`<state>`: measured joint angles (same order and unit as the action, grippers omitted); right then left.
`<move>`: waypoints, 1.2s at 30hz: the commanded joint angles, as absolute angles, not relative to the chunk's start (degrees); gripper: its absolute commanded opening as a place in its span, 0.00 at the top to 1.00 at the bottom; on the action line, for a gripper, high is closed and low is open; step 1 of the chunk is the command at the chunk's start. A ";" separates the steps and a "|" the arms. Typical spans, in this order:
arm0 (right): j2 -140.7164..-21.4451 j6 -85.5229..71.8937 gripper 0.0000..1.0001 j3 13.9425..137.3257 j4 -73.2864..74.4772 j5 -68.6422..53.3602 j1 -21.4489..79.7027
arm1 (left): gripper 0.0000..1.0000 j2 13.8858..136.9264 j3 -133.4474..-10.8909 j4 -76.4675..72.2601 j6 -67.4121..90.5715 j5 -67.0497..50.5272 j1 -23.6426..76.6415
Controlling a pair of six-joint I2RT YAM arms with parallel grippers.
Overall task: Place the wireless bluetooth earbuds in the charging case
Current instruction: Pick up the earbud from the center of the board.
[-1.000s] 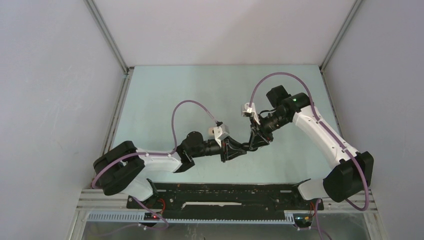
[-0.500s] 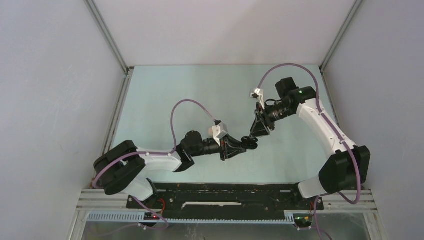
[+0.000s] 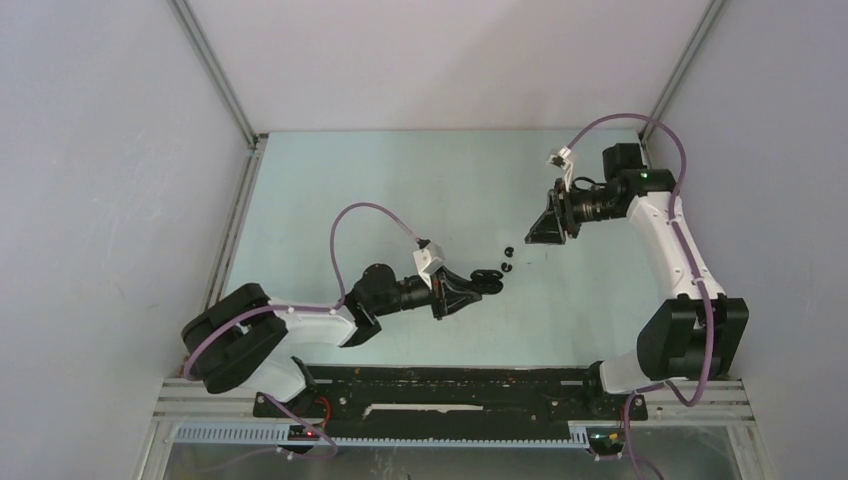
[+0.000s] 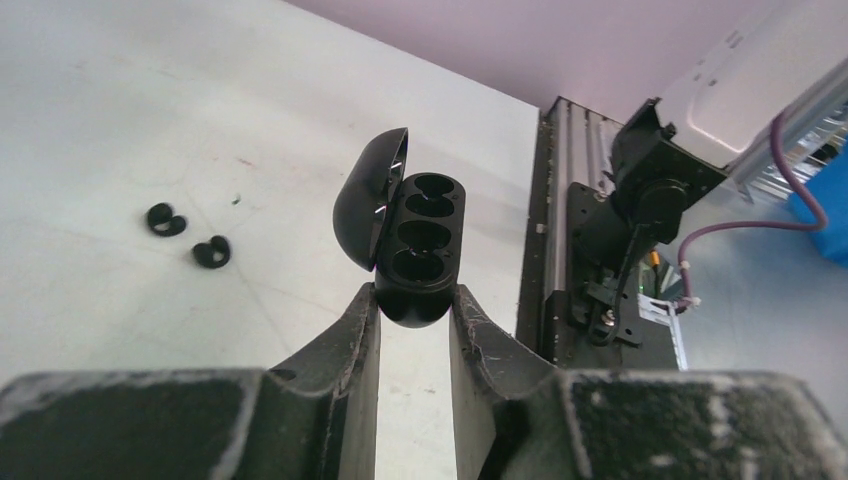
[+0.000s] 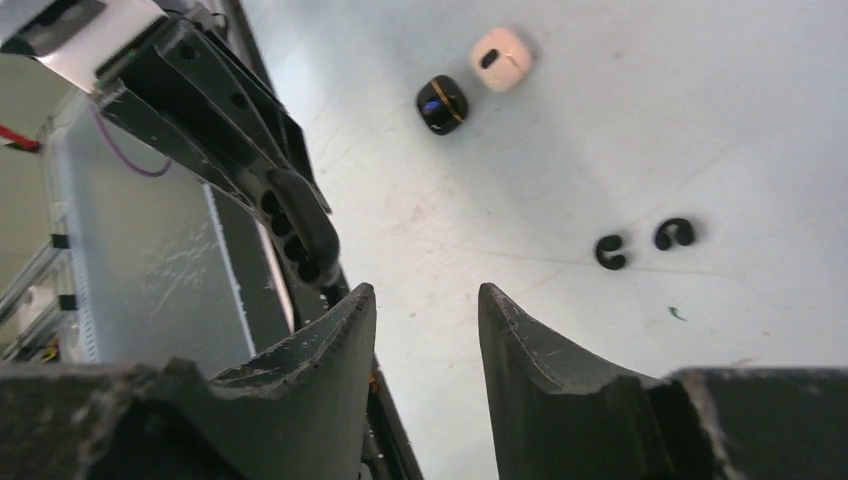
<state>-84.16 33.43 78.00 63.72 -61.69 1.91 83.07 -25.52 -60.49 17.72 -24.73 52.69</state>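
Over the table (image 3: 350, 180), left gripper (image 4: 413, 300) pinching open charging case (image 4: 422, 235), right gripper (image 5: 427, 295) spread and empty, black earbuds (image 4: 210, 257) loose between them

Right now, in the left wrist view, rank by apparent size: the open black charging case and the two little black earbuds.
1. The open black pebble-shaped charging case: largest, though nearest the camera.
2. The farther curved black earbud and nearer curved black earbud: alike, unranked.
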 commanded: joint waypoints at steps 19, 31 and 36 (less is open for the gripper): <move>-85.37 54.54 0.75 54.17 33.65 -45.57 7.74 | 1.00 69.62 -22.28 -52.47 18.17 -16.05 49.70; -85.64 60.75 0.75 47.13 21.05 -39.12 11.96 | 1.00 68.39 -21.79 -50.54 18.45 -14.91 48.54; -87.54 62.00 0.75 47.47 19.96 -38.07 13.27 | 1.00 69.05 -21.97 -50.57 18.80 -14.66 48.29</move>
